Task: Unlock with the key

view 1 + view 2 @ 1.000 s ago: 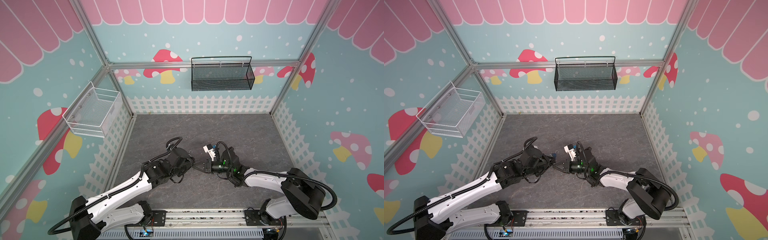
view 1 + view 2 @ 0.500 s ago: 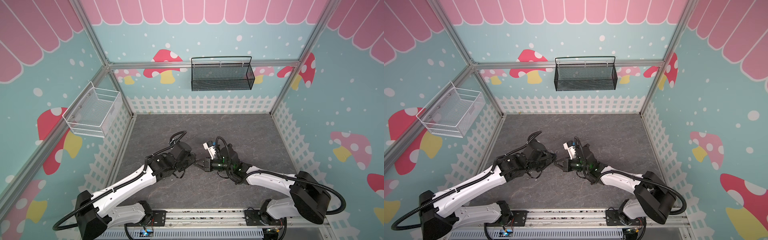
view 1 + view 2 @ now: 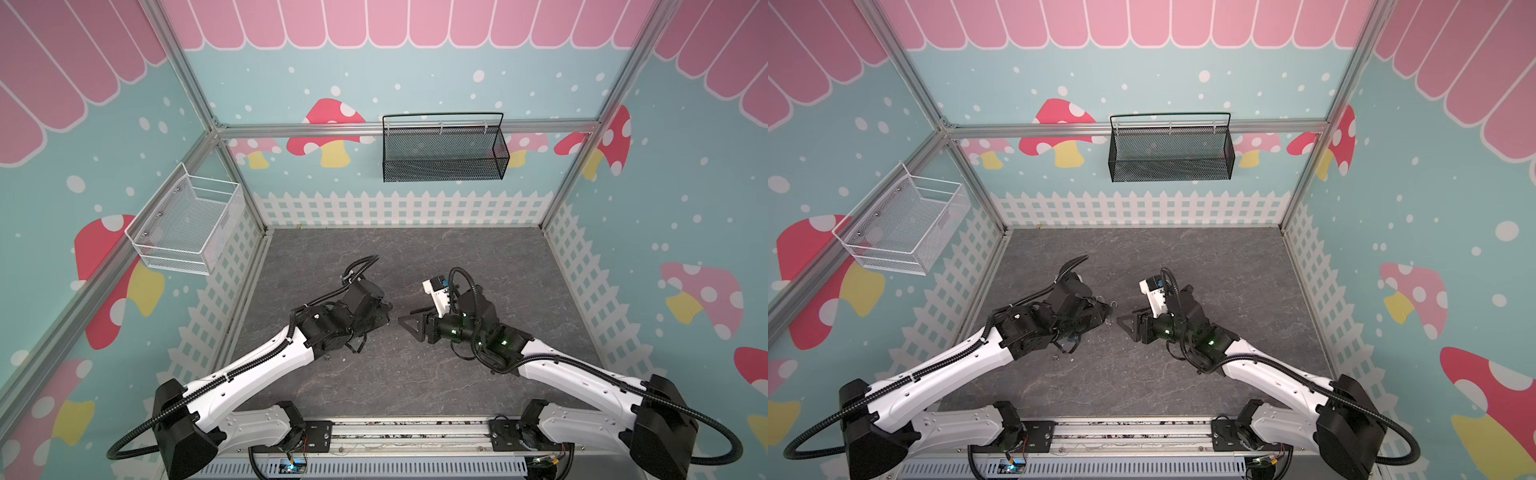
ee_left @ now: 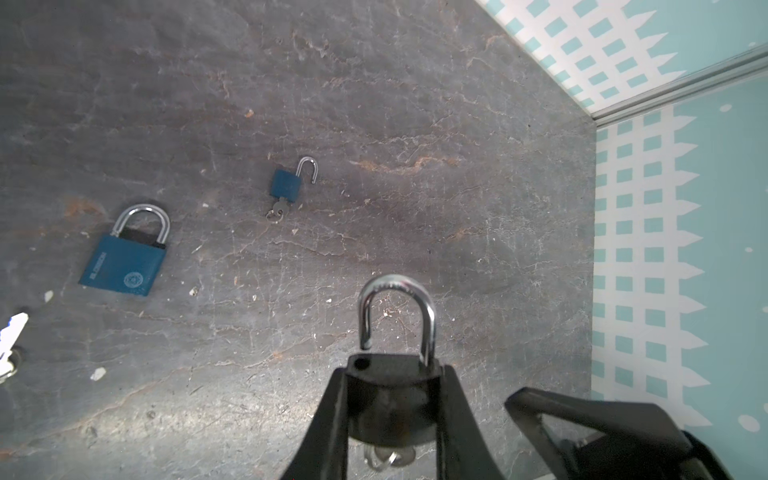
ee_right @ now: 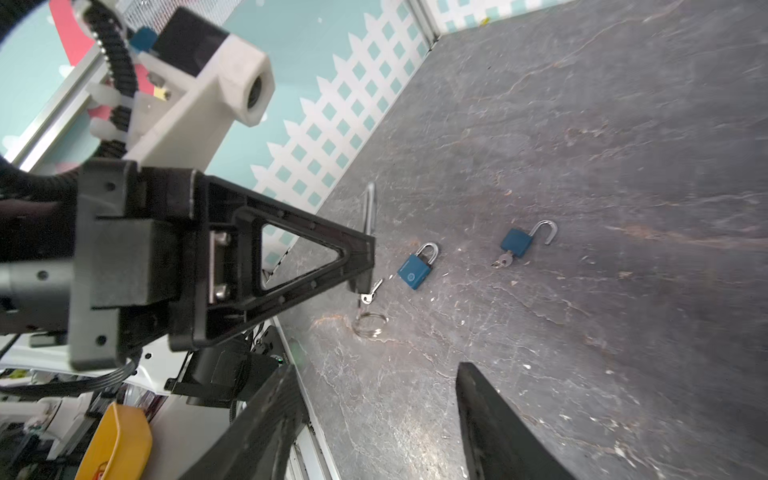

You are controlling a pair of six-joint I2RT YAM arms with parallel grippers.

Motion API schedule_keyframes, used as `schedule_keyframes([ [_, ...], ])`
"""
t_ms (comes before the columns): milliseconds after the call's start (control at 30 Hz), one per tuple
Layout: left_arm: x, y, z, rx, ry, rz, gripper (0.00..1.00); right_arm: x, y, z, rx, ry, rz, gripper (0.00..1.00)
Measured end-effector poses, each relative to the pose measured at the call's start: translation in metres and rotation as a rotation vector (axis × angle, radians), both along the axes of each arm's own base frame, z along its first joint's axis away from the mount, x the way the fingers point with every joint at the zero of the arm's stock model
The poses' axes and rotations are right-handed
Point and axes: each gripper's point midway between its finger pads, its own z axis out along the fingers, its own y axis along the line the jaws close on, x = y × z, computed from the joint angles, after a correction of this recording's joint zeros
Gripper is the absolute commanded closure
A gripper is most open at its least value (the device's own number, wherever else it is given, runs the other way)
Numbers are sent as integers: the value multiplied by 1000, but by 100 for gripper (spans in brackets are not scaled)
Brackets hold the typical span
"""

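The black padlock (image 4: 390,403) is clamped in the left claw (image 4: 395,374), shackle outward, its key (image 4: 395,457) found near the parted right claw (image 5: 374,368).

Grey tabletop (image 4: 415,124) bears a shut blue padlock (image 4: 124,262), an open padlock (image 4: 286,185), a ringed key (image 5: 370,293).

Sprung shackle (image 4: 397,286), black padlock (image 4: 388,399) in left claw (image 4: 395,372), big blue padlock (image 4: 124,266), small blue padlock (image 4: 286,185) open

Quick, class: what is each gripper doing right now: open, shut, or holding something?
Left gripper: shut on a padlock.
Right gripper: open, holding nothing.
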Motion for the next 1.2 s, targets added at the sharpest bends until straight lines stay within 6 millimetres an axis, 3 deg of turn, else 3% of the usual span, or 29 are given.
schedule_keyframes([
  [100,1,6,7,19,-88,-28,100,8,-23,10,-20,-24,-61,27],
  [233,2,13,-5,81,-192,-83,100,20,-44,25,-73,-41,-122,23],
  [367,0,11,-34,150,-276,-185,100,28,-44,45,-127,-58,-118,21],
  [467,0,7,-44,176,-339,-253,100,38,-35,50,-176,-53,-93,21],
  [733,3,-20,-20,155,-525,-371,100,55,-17,23,-330,-4,-15,19],
  [967,1,-41,-30,209,-544,-460,100,71,-7,25,-396,-30,16,18],
  [1200,1,-54,-19,212,-588,-494,100,83,-4,-2,-500,-2,35,17],
])
